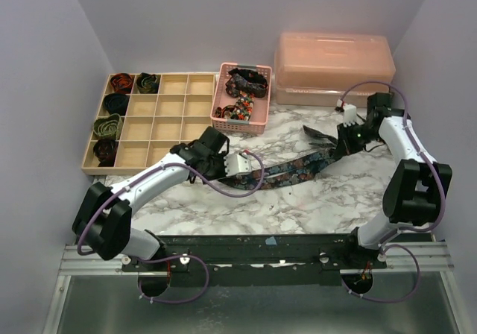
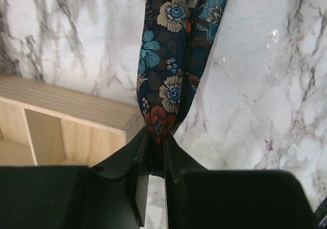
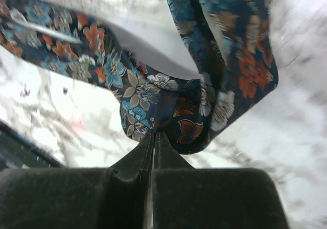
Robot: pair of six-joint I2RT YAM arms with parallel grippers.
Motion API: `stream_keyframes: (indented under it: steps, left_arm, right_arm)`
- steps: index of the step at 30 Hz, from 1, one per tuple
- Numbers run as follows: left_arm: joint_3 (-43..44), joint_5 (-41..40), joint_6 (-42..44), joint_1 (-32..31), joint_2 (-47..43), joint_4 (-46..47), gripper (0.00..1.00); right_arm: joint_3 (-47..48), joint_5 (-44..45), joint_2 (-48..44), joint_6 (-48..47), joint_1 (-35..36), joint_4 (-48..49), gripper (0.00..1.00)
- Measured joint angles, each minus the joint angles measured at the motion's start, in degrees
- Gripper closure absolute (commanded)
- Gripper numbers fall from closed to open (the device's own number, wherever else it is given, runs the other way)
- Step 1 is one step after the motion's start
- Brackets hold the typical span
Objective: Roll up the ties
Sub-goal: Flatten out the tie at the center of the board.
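Floral necktie [image 1: 292, 171] being pinched twice.
Left gripper [image 2: 156, 139] is clamping its end beside the wooden tray [image 2: 71, 109]; right gripper [image 3: 154, 137] is clamping a fold clear only in its wrist view.

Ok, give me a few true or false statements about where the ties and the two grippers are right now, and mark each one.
1. Both grippers are shut on the floral tie. True: the left gripper and the right gripper each pinch it.
2. The floral tie is coiled up in the wooden tray. False: it stretches uncoiled between the two grippers, across the marble table.
3. The pink basket holds ties. True: loose ties lie inside it.
4. Every compartment of the wooden tray is filled. False: only five hold coiled ties, along its left column and back row; the others are empty.
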Motion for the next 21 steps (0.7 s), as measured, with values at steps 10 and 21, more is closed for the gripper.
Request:
stream_keyframes:
  steps: [10,21]
  left_arm:
    - [-11.8,-4.0,-0.2,0.0,-3.0,0.2,0.58]
    - [-12.9,-5.4,-1.4,-0.2,-3.2,0.7,0.34]
  right_arm:
    - [-16.0,4.3,-2.4,-3.2,-3.0,-6.8,0.37]
    - [0.3,10.4,-0.9,1.3,2.6,-1.5,0.34]
